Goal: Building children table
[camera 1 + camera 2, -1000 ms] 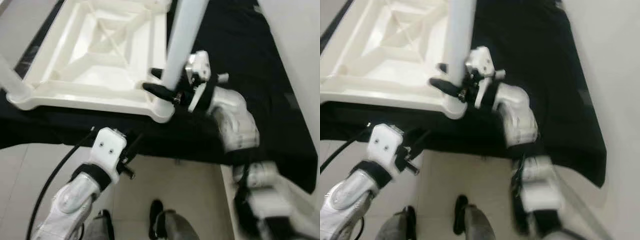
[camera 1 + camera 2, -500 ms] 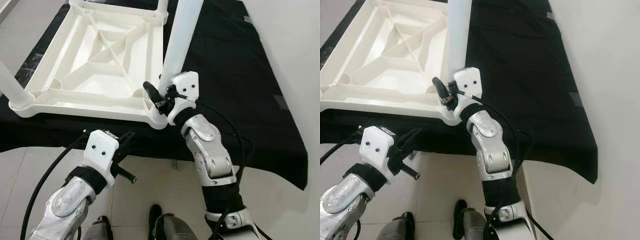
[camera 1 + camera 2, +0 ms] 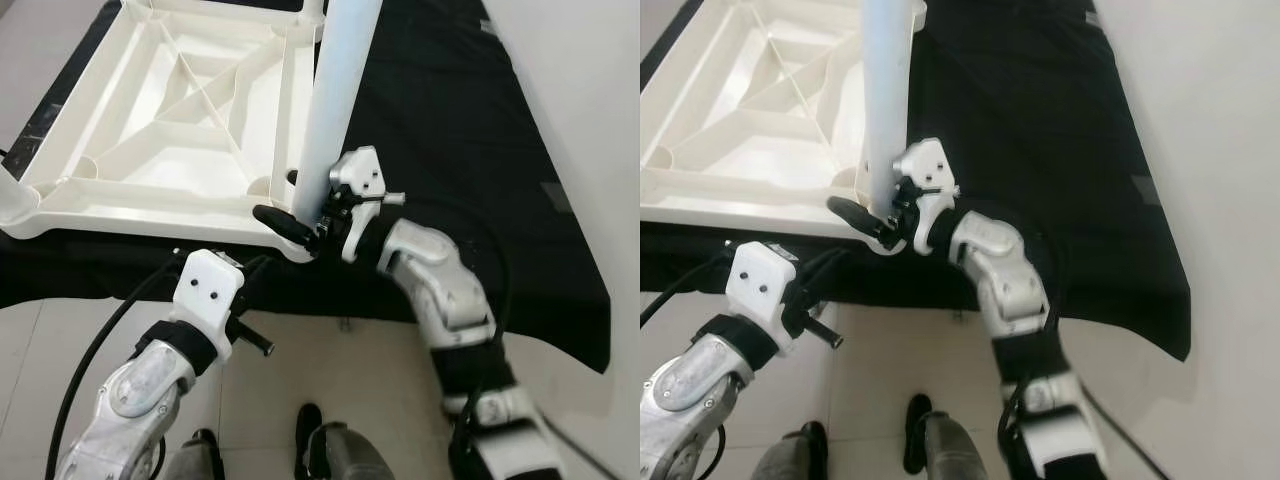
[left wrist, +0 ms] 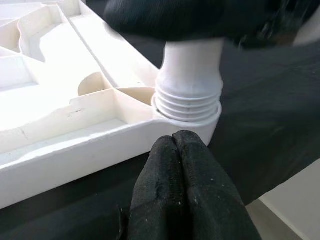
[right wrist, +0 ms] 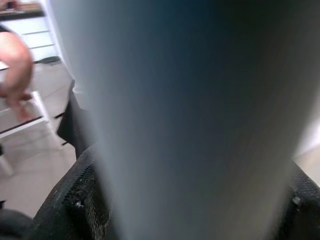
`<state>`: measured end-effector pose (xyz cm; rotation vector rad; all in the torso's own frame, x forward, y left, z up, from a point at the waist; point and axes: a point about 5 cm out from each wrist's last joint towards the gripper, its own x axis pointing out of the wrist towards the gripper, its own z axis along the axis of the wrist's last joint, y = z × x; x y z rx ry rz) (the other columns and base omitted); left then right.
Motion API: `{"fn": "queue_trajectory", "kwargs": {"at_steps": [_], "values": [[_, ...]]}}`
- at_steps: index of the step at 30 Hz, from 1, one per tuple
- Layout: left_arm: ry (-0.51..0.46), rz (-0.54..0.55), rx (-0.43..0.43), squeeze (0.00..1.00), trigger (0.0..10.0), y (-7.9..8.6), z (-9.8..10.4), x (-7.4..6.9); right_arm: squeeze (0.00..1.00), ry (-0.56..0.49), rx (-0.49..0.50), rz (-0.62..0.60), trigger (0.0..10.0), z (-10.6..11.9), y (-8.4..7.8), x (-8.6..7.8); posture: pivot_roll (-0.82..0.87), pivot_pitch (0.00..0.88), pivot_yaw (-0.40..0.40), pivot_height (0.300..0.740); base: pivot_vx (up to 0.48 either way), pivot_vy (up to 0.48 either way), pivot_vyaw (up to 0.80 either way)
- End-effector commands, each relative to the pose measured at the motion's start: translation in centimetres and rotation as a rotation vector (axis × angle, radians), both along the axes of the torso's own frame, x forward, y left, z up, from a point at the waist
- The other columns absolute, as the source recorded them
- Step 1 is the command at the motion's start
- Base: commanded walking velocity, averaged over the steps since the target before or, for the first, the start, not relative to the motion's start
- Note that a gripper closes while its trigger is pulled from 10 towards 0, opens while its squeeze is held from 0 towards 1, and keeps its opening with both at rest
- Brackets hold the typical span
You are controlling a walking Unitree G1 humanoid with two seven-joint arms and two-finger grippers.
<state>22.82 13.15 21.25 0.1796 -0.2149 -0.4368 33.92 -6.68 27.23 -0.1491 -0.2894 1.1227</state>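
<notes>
- Writing or labels: none readable on any part
- Table top (image 3: pixel 190 130): white plastic, lying upside down with ribbed underside up, on a black cloth (image 3: pixel 470 130) spread over a raised surface; near right corner sits at the cloth's near edge
- Table leg (image 3: pixel 335 100): white tube, standing nearly upright in the near right corner socket; threaded end shows partly above the socket in the left wrist view (image 4: pixel 190 95)
- Second leg (image 3: pixel 8 190): only its base seen, at the near left corner
- Right gripper (image 3: pixel 300 215): clasped around the lower part of the table leg, just above the corner socket, one black finger on each side of the tube
- Left gripper (image 4: pixel 175 150): fingers pressed together, holding nothing, tips just beside the outer wall of the same corner, below and nearer than the right gripper
- Floor (image 3: pixel 330 370): pale tiles, near side of the cloth
- Person's hand (image 5: pixel 15 65): blurred, far off in the right wrist view
</notes>
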Motion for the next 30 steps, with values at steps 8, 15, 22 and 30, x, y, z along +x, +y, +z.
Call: {"fn": "queue_trajectory", "kwargs": {"at_steps": [8,15,22,30], "values": [[0.042,-0.046,0.002,0.0,0.0,-0.5,-0.8,-0.4,0.0,-0.013,-0.165,0.253,10.0,-0.7,-0.5,0.4,0.12,0.293,-0.165,0.74,0.0,0.0,0.0],[0.039,-0.042,0.001,0.0,0.0,-0.2,-0.7,-0.5,0.0,-0.04,-0.224,0.33,10.0,0.0,-0.5,1.8,0.13,0.293,-0.169,0.74,0.0,0.0,0.0],[0.045,-0.044,0.02,0.0,10.0,-0.2,-0.8,-0.4,0.0,-0.024,-0.254,0.332,10.0,-0.2,-1.1,2.4,0.13,0.294,-0.169,0.74,0.0,0.0,0.0],[0.043,-0.044,0.023,0.0,10.0,-0.3,-0.8,-0.4,0.0,0.028,-0.201,0.297,0.0,-0.6,-2.8,3.1,0.12,0.298,-0.167,0.74,0.0,0.0,0.0]]}}
